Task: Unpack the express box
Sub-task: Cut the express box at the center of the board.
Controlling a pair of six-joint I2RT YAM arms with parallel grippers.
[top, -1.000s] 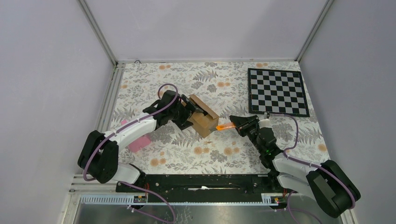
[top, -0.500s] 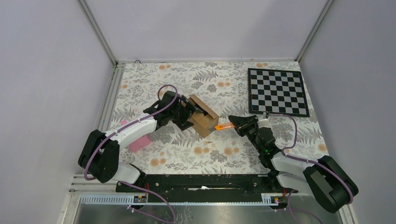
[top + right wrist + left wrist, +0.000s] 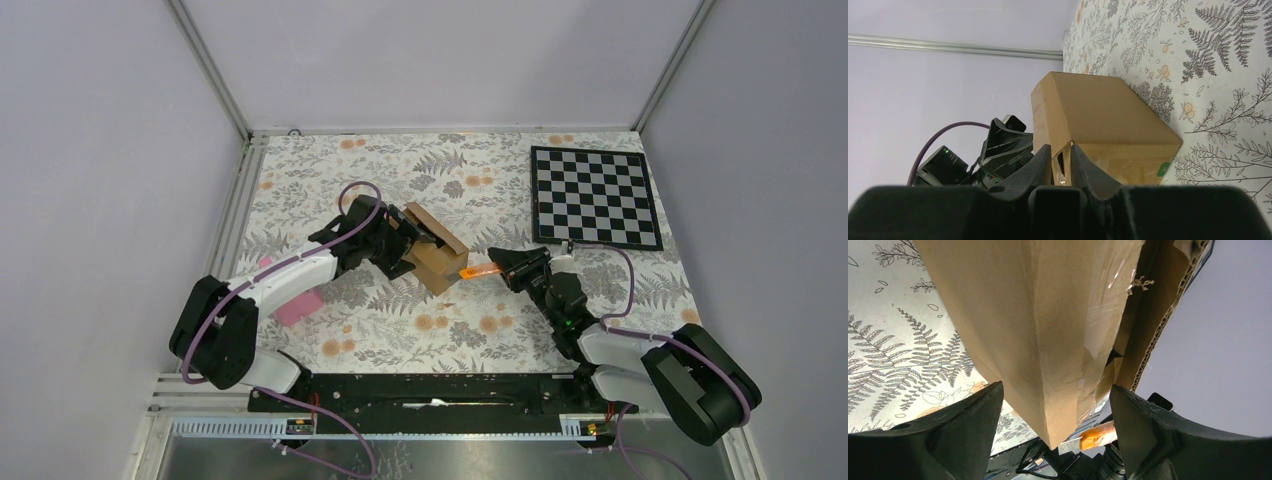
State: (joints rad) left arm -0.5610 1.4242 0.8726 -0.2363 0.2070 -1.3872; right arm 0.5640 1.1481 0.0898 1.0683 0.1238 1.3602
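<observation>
The express box [image 3: 440, 257], a small brown carton, sits tilted at the table's middle. My left gripper [image 3: 408, 246] is shut on its left end. In the left wrist view the box [image 3: 1048, 315] fills the space between my fingers [image 3: 955, 435], and its torn tape seam and an open flap edge show. My right gripper [image 3: 507, 266] is shut on the orange-and-black cutter [image 3: 481, 270]. The cutter's tip is at the box's right corner, and its orange tip and blade show below that corner [image 3: 1096, 436]. In the right wrist view the narrow fingers [image 3: 1043, 162] point at the box's [image 3: 1098, 110] seam.
A pink wedge [image 3: 296, 303] lies under my left forearm at the left. A black-and-white checkerboard [image 3: 595, 197] lies at the back right. Metal rails run along the table's left edge [image 3: 236, 215] and near edge.
My right gripper has edged the cutter slightly left toward the box's corner. The left gripper and box have barely moved.
</observation>
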